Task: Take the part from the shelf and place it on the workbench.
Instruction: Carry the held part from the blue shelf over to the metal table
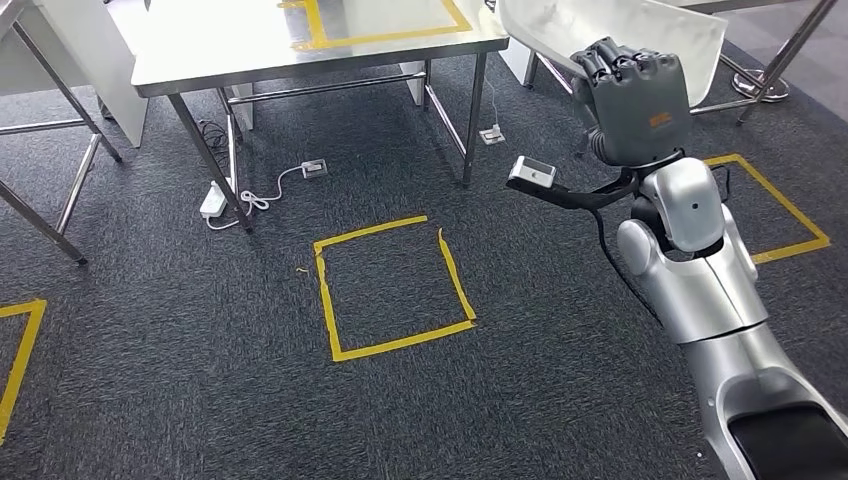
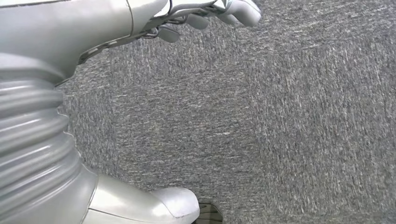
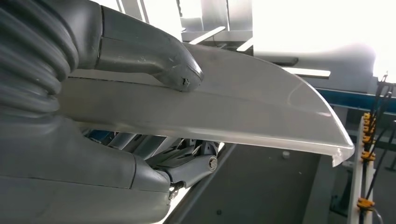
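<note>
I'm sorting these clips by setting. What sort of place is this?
Probably a workshop or robot test lab. Steel workbenches stand on grey carpet, yellow tape squares mark spots on the floor, and the right hand carries a white moulded part, which suits a factory-style handling trial.

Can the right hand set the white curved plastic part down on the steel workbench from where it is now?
Probably not yet. The right hand grips the white curved plastic part off beyond the corner of the steel workbench, not over its top; grey carpet lies below, so the arm likely must swing across first.
</note>
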